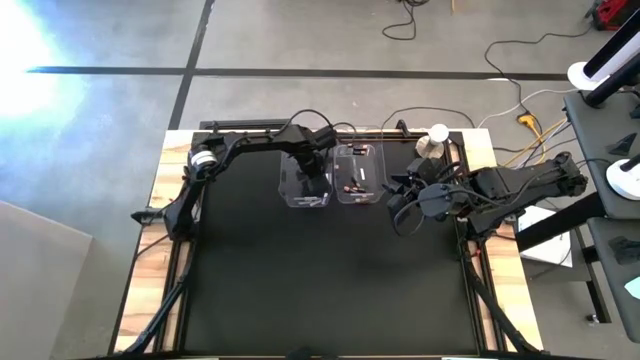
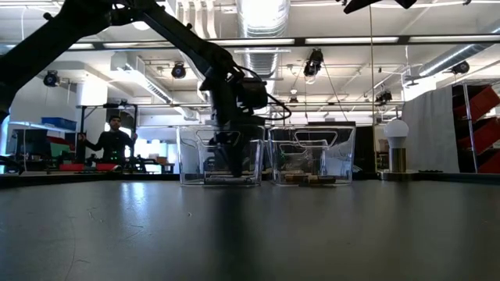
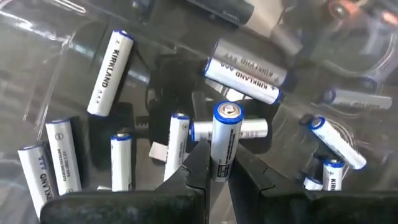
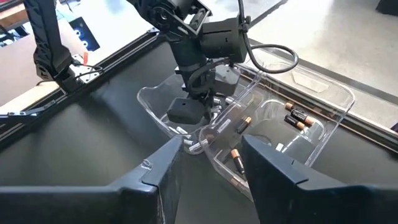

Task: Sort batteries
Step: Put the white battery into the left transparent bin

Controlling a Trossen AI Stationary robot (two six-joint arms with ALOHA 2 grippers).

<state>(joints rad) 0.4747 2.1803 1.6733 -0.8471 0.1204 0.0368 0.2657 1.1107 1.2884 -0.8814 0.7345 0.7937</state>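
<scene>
Two clear bins stand side by side at the far middle of the black mat. The left bin (image 1: pixel 286 190) holds several white batteries (image 3: pixel 111 71) lying on its floor. The right bin (image 4: pixel 333 102) holds dark batteries with reddish ends (image 4: pixel 297 118). My left gripper (image 3: pixel 221 177) reaches down into the left bin and is shut on one white battery (image 3: pixel 224 134). My right gripper (image 4: pixel 211 168) hovers open above the mat, right of the bins, with nothing between its fingers. My left gripper pinches the white battery's lower body (image 3: pixel 222 163) between its two fingers. The fingers come from above, pointing steeply down into the bin. The battery stands roughly along the fingers, its silver-capped end (image 3: pixel 227 112) sticking out past the fingertips above the batteries on the bin floor.
A round white knob on a silvery base (image 2: pixel 397 144) stands at the far right of the mat. The near half of the mat (image 1: pixel 320 290) is bare. A person (image 2: pixel 113 140) stands in the room far behind the table.
</scene>
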